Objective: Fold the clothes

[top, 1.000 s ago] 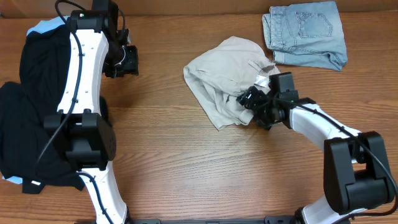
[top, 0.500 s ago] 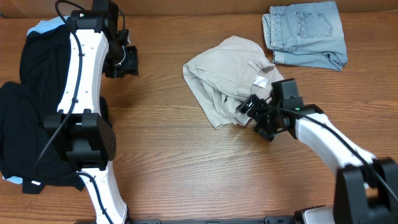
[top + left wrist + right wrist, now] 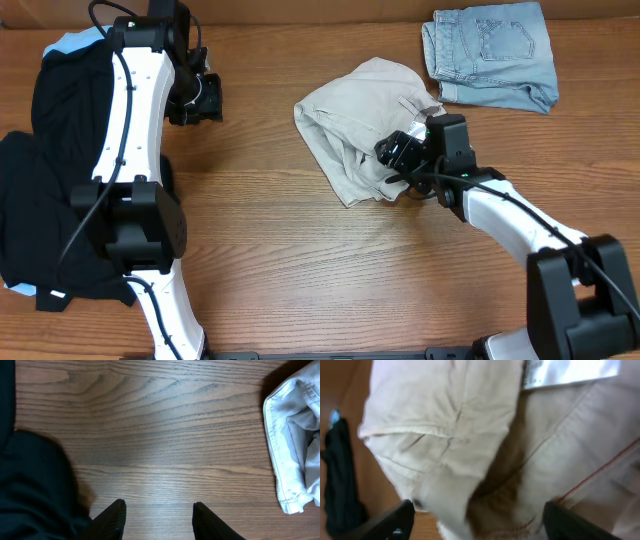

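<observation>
In the overhead view, the beige shorts (image 3: 360,125) are lying in a crumpled heap on the wooden table (image 3: 300,260), a little toward 1 o'clock from its middle. The right gripper (image 3: 398,152) is sitting at the heap's 4 o'clock edge and pointing toward 10 o'clock. From above, its dark fingers are blending into the folds, so their spread is hard to read there.

The right wrist view is settling that. The two fingertips (image 3: 385,522) are standing far apart at 7 and 5 o'clock of the frame, with a thick fold of beige cloth bulging between them. The jaws are standing open around it and are not pinching it. This view is also showing a white label (image 3: 570,372) at 1 o'clock and a thin red stitch line at 4 o'clock, which the overhead is barely resolving.

The left gripper (image 3: 205,100) is hanging at 10 o'clock of the table, well apart from the shorts. Its wrist view is showing the fingers (image 3: 112,520) parted over bare wood with nothing between them. A hemmed edge of the shorts is showing at 3 o'clock there, and black fabric at 8 o'clock.

Only the overhead is showing the folded denim shorts (image 3: 492,52) at 1 o'clock and the full spread of black garments (image 3: 50,180) at 9 o'clock.
</observation>
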Action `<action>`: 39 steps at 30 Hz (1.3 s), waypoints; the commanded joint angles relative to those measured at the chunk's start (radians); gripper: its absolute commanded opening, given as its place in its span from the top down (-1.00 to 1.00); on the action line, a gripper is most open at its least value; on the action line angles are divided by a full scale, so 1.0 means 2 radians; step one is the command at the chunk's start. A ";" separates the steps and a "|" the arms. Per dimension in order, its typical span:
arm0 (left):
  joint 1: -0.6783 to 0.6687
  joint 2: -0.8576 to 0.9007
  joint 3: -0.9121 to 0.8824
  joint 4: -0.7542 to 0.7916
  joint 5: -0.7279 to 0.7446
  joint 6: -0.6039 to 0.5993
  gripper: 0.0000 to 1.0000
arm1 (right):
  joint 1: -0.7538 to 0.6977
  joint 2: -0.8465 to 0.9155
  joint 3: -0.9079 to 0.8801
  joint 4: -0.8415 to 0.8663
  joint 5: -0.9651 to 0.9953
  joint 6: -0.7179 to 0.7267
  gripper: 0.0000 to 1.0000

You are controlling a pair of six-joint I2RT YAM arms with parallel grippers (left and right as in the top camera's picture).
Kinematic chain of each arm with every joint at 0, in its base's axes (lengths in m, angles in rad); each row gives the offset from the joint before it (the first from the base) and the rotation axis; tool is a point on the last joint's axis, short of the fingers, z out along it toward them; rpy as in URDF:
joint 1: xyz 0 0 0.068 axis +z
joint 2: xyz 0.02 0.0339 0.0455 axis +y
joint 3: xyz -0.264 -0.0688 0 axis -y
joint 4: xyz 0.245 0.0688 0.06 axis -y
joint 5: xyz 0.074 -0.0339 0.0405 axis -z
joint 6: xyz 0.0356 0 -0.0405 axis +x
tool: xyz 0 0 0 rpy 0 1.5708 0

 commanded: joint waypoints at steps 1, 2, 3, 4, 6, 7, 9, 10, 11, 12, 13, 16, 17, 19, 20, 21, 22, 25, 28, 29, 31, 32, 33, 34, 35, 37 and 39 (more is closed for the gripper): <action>-0.004 -0.002 0.009 -0.001 -0.001 -0.005 0.09 | 0.001 0.009 0.001 0.011 0.025 -0.027 -0.40; -0.004 -0.002 0.009 -0.001 -0.001 -0.005 0.08 | 0.001 0.009 0.001 0.010 0.033 -0.029 -0.29; -0.004 -0.002 0.009 -0.001 -0.001 -0.005 0.09 | 0.001 0.009 0.001 0.010 0.036 -0.035 -0.16; -0.004 -0.002 0.009 -0.001 -0.001 -0.005 0.09 | 0.001 0.009 0.001 0.010 0.038 -0.038 -0.04; -0.004 -0.002 0.009 -0.001 -0.001 -0.005 0.09 | 0.001 0.009 0.001 0.010 0.037 -0.043 0.28; -0.004 -0.002 0.009 -0.001 -0.001 -0.005 0.09 | 0.001 0.009 0.001 0.010 0.037 -0.045 0.43; -0.004 -0.002 0.009 -0.001 -0.001 -0.005 0.09 | 0.001 0.008 0.001 0.007 0.030 -0.050 0.60; -0.004 -0.002 0.009 -0.001 -0.001 -0.005 0.09 | 0.001 0.006 0.002 0.003 0.026 -0.055 0.63; -0.004 -0.002 0.009 -0.001 -0.001 -0.005 0.09 | 0.001 0.001 0.005 -0.009 0.019 -0.059 0.67; -0.004 -0.002 0.009 -0.001 -0.001 -0.005 0.09 | 0.002 -0.008 0.012 -0.033 0.013 -0.064 0.78; -0.004 -0.002 0.009 -0.001 -0.001 -0.005 0.09 | 0.002 -0.018 0.020 -0.057 0.013 -0.064 0.79; -0.004 -0.002 0.009 -0.001 -0.001 -0.005 0.09 | 0.002 -0.051 0.052 -0.144 0.010 -0.064 0.83; -0.004 -0.002 0.009 -0.001 -0.001 -0.005 0.09 | 0.002 -0.060 0.064 -0.172 0.005 -0.064 0.86; -0.004 -0.002 0.009 -0.001 -0.001 -0.005 0.09 | 0.002 -0.076 0.093 -0.235 -0.012 -0.064 0.92; -0.004 -0.002 0.009 -0.001 -0.001 -0.005 0.09 | 0.002 -0.080 0.108 -0.269 -0.020 -0.064 0.92; -0.004 -0.002 0.009 -0.001 -0.001 -0.005 0.10 | 0.003 -0.081 0.117 -0.293 -0.027 -0.064 0.92; -0.004 -0.002 0.009 -0.001 -0.001 -0.005 0.09 | 0.006 -0.081 0.122 -0.333 -0.027 -0.059 0.92; -0.004 -0.002 0.009 -0.001 -0.001 -0.005 0.09 | 0.015 -0.070 0.109 -0.401 -0.027 -0.019 0.92; -0.004 -0.002 0.009 -0.001 -0.001 -0.005 0.09 | 0.030 -0.054 0.073 -0.419 -0.027 -0.006 0.92; -0.004 -0.002 0.009 -0.001 -0.001 -0.005 0.09 | 0.033 -0.049 0.059 -0.416 -0.029 -0.001 0.92; -0.004 -0.002 0.009 -0.001 -0.001 -0.005 0.09 | 0.036 -0.038 0.006 -0.377 -0.052 0.008 0.69; -0.004 -0.002 0.009 0.000 -0.001 -0.005 0.09 | 0.036 -0.036 -0.005 -0.362 -0.061 0.008 0.45; -0.004 -0.002 0.009 0.000 -0.001 -0.005 0.09 | 0.034 -0.036 -0.012 -0.350 -0.065 0.008 0.26; -0.004 -0.002 0.009 0.001 -0.001 -0.005 0.09 | 0.034 -0.036 -0.015 -0.344 -0.064 0.008 0.14; -0.004 -0.002 0.009 0.002 -0.001 -0.005 0.09 | 0.033 -0.036 -0.013 -0.342 -0.065 0.004 0.05; -0.004 -0.002 0.009 0.004 -0.001 -0.005 0.09 | 0.033 -0.038 -0.001 -0.352 -0.065 -0.002 -0.04; -0.004 -0.002 0.009 0.005 -0.001 -0.005 0.09 | 0.033 -0.042 0.015 -0.372 -0.065 -0.011 -0.13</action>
